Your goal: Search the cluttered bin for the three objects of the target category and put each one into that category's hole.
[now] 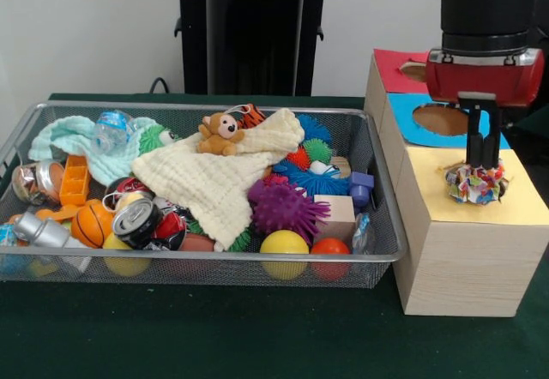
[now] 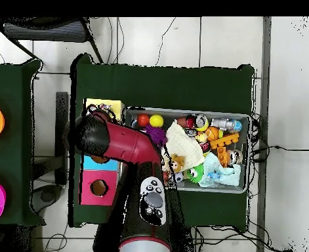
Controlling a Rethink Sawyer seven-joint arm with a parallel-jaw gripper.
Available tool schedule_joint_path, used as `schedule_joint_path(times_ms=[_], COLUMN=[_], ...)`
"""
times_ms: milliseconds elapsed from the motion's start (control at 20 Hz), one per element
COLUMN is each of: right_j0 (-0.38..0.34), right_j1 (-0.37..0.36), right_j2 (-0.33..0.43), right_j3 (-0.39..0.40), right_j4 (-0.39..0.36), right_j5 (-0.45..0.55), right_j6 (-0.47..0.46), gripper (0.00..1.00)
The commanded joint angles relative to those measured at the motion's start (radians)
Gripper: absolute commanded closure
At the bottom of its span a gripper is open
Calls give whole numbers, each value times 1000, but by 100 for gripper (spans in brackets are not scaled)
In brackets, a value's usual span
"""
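Dotted white cloth [image 1: 475,183] bunched over yellow-topped box's hole, claw [image 1: 483,166] clamped on it

Even, bright light; soft shadows

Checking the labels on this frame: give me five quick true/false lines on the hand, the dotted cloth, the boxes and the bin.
1. The hand is over the yellow-topped box. True.
2. The dotted cloth lies in the bin. False: it is bunched on the yellow top, at the tips of the hand.
3. A cream waffle cloth lies in the bin with a small teddy bear on it. True.
4. The blue-topped box is the one nearest the front camera. False: the yellow-topped box is nearest, then blue, then the red-topped box.
5. The purple spiky ball sits on the table outside the bin. False: it is inside the bin, near the front wall.
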Motion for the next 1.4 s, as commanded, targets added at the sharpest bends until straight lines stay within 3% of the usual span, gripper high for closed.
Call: schedule_joint_path(times_ms=[50,700,1000,1250,1400], right_j0=[-17,34,27,-11,-8], right_j1=[67,102,101,153,156], right_j2=[74,-12,9,80,75], right_j3=[61,27,36,49,46], right_j4=[37,26,41,53,53], right_j5=[-39,56,94,15,21], right_j6=[206,214,212,192,192], gripper=[100,100,100,100,100])
